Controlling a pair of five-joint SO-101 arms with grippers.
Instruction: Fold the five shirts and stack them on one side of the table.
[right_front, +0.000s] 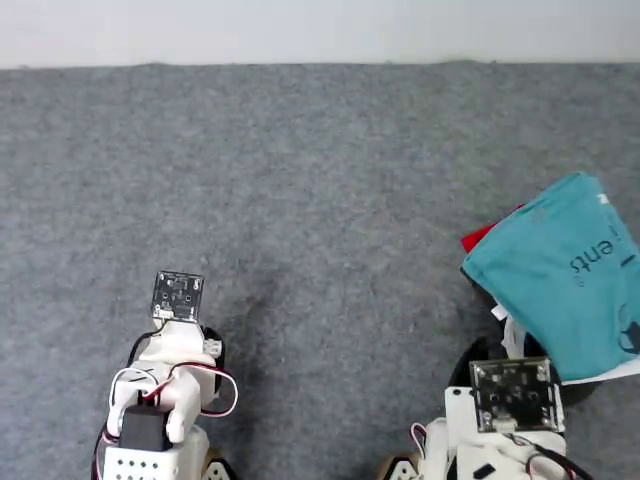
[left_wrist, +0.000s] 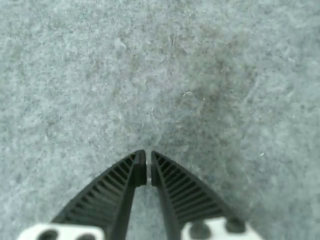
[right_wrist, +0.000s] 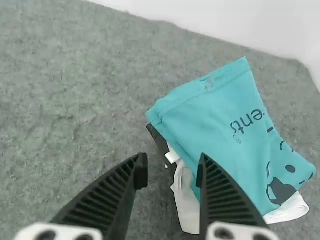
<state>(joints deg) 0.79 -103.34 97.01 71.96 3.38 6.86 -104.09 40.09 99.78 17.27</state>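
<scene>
Now, left gripper tips touching over grey mat, right gripper fingers apart nr shirt stack, teal shirt on top

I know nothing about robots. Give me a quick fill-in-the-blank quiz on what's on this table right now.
1. The top shirt is ____.
2. Beneath it another shirt peeks out, coloured ____.
3. The left gripper, over bare table, is ____.
4. The right gripper, near the top shirt, is ____.
Missing words: teal; red; shut; open.
</scene>
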